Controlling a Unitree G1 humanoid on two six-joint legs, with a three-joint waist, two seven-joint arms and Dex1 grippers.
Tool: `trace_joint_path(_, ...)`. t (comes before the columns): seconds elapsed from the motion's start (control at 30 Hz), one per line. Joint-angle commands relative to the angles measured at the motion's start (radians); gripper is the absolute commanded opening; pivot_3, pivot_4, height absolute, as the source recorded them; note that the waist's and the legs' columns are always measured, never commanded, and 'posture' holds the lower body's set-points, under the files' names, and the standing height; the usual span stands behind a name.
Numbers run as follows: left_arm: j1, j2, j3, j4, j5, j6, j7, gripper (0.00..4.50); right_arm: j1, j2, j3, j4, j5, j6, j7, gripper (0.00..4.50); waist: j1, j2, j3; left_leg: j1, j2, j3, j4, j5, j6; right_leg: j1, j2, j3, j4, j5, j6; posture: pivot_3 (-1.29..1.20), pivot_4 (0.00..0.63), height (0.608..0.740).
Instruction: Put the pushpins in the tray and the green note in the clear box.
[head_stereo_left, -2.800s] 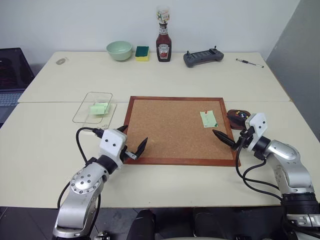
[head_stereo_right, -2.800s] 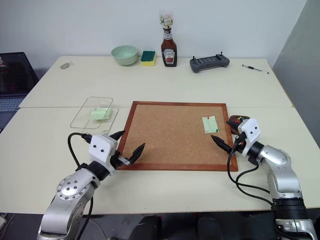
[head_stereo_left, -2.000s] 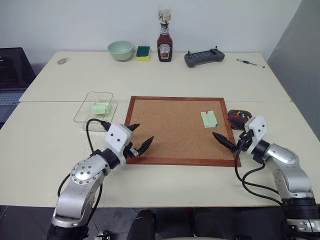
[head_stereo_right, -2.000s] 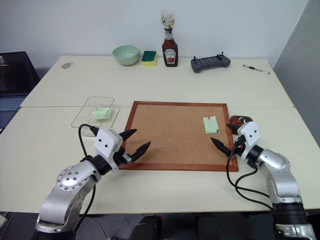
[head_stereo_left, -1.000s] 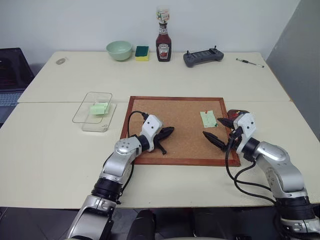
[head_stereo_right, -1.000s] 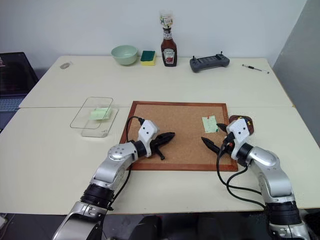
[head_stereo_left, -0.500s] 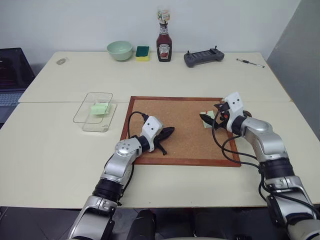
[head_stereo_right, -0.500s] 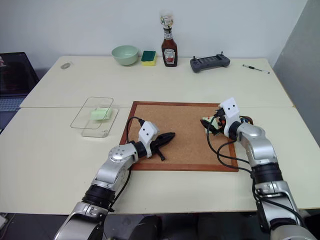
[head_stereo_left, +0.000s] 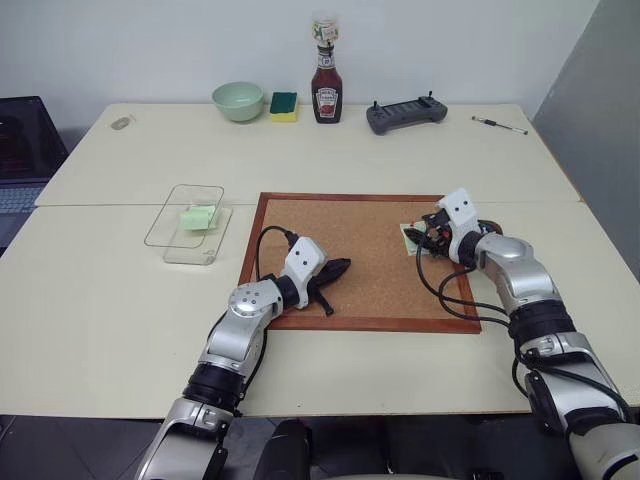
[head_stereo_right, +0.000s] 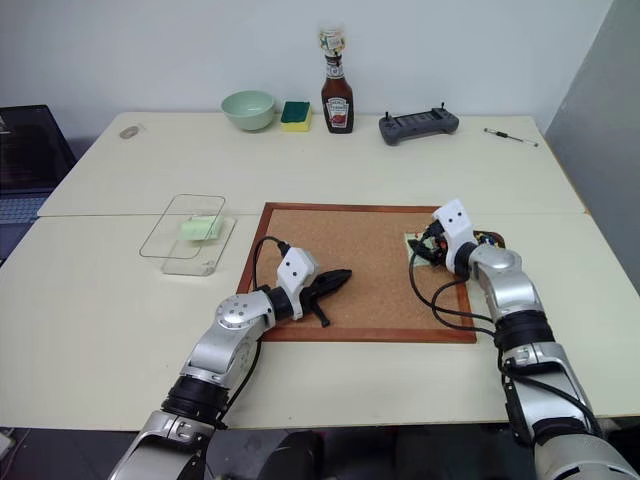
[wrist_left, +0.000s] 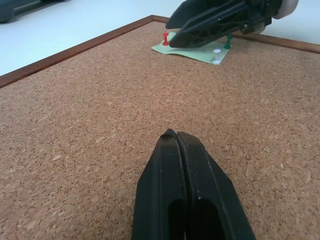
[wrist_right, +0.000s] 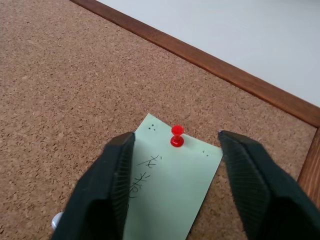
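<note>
The green note (wrist_right: 167, 187) lies on the cork board (head_stereo_left: 350, 290) near its right edge, held by a red pushpin (wrist_right: 176, 136). A green pushpin (wrist_left: 228, 42) and a pale one (wrist_left: 216, 54) stand at its other end. My right gripper (wrist_right: 175, 134) is open, low over the note, with a finger on each side of the red pin and apart from it. My left gripper (head_stereo_left: 340, 266) is shut on nothing and rests over the board's left part. The tray (head_stereo_right: 490, 238) is mostly hidden behind my right wrist. The clear box (head_stereo_left: 165, 225) sits left of the board.
A folded pale green piece (head_stereo_left: 198, 216) lies in the clear box. Along the table's far edge stand a mint bowl (head_stereo_left: 238, 100), a sponge (head_stereo_left: 284, 105), a ketchup bottle (head_stereo_left: 327, 90), a black controller (head_stereo_left: 406, 114) and a pen (head_stereo_left: 500, 125). A laptop (head_stereo_left: 20, 150) is at the far left.
My right gripper has moved forward from the board's front right corner to the note and its jaws have narrowed around the red pin. The left gripper has moved further in over the board and down, and shut.
</note>
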Motion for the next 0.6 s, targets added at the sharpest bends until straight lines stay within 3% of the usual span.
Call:
trace_joint_path(0.03, 0.022, 0.002, -0.012, 0.004, 0.008, 0.014, -0.007, 0.0, -0.036, 0.003, -0.005, 0.016, -0.014, -0.032, 0.004, 1.77, 0.0, 0.0, 0.0, 0.0, 0.0, 0.0, 0.0, 0.0, 0.0, 0.0, 0.0, 0.0, 0.0, 0.0, 0.0, 0.0, 0.15, 0.74)
trace_joint_path(0.3, 0.021, 0.001, -0.011, 0.01, 0.011, 0.011, -0.006, 0.0, -0.064, 0.009, -0.006, 0.064, -0.031, -0.047, 0.006, 0.08, -0.001, 0.0, 0.0, 0.0, 0.0, 0.0, 0.0, 0.0, 0.0, 0.0, 0.0, 0.0, 0.0, 0.0, 0.0, 0.0, 0.15, 0.74)
trace_joint_path(0.6, 0.03, 0.003, -0.015, 0.008, 0.014, 0.011, -0.008, 0.0, -0.064, 0.007, -0.027, 0.031, -0.014, -0.037, 0.018, 0.02, -0.005, 0.0, 0.0, 0.0, 0.0, 0.0, 0.0, 0.0, 0.0, 0.0, 0.0, 0.0, 0.0, 0.0, 0.0, 0.0, 0.15, 0.74)
